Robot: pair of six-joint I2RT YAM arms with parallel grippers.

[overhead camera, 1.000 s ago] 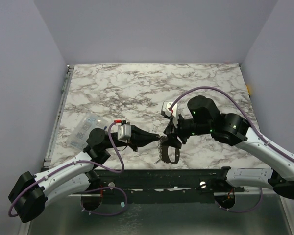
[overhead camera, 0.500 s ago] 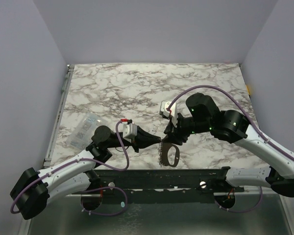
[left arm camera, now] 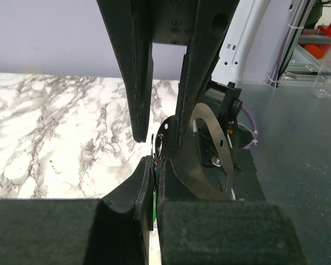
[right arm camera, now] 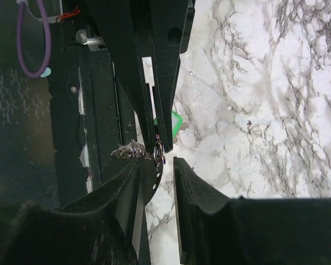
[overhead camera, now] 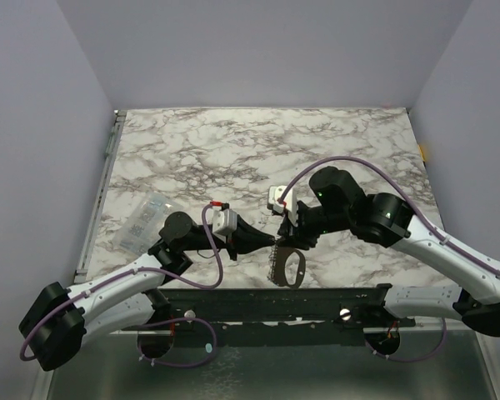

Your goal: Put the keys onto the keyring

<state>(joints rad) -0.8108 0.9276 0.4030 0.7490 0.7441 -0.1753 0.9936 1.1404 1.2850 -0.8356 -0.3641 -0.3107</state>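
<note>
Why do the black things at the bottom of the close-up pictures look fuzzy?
Left wrist view: the left fingers sit right by the lens, out of focus; the keyring behind glints. Right wrist view: the right fingers blur likewise, and the picture's left half is dark. Top view: evenly lit, sharp.
</note>
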